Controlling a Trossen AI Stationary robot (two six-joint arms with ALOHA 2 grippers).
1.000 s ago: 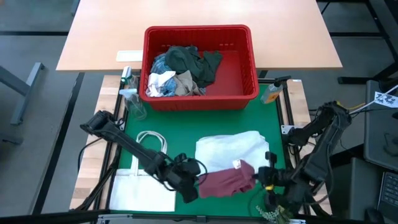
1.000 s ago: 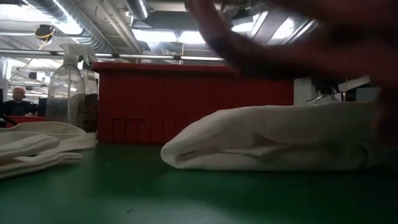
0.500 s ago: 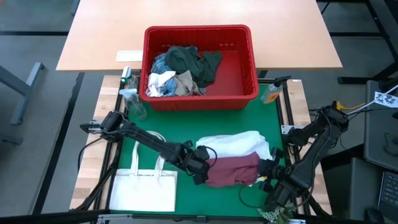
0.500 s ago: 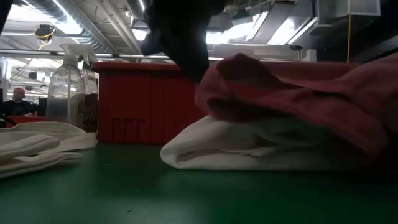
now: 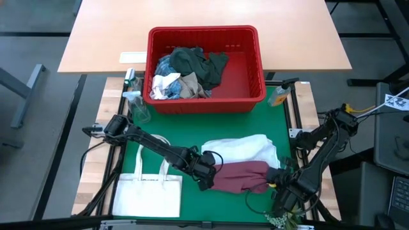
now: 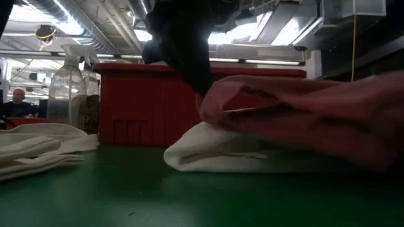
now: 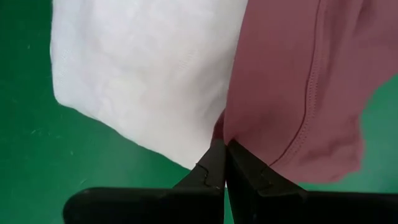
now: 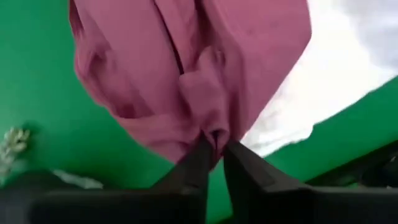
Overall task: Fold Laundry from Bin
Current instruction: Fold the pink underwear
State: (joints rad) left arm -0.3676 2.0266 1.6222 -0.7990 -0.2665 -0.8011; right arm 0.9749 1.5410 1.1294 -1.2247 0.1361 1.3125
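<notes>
A maroon garment (image 5: 240,177) lies draped over the near part of a folded white garment (image 5: 243,151) on the green mat. My left gripper (image 5: 208,174) is shut on the maroon cloth's left end. My right gripper (image 5: 276,181) is just starting to open at its right end. In the low view the maroon cloth (image 6: 303,113) sags onto the white pile (image 6: 240,154). The red bin (image 5: 257,70) stands at the far side. Inside it, white, blue, beige and dark green laundry (image 5: 185,73) lies in a heap. My left gripper pinches the maroon garment's left edge (image 7: 231,134) between its two fingers, beside a stitched hem. The fingers slant down from the table's left. The cloth spreads away from them over the white garment. My right gripper has a bunched fold of the maroon garment's right end (image 8: 211,127) between its fingertips. The fingers point down from above. The cloth is slack and rests partly on the white garment and partly on the mat.
A flat white tote bag (image 5: 150,191) lies at the near left of the mat. A clear spray bottle (image 5: 134,105) stands at the far left corner and an orange-tinted bottle (image 5: 279,96) at the far right. The mat shows bare between bin and garments.
Both grippers have come down with the maroon garment, the left one also moving right and toward the far edge. The garment, held up above the mat a second ago, now lies across the near part of the white garment.
</notes>
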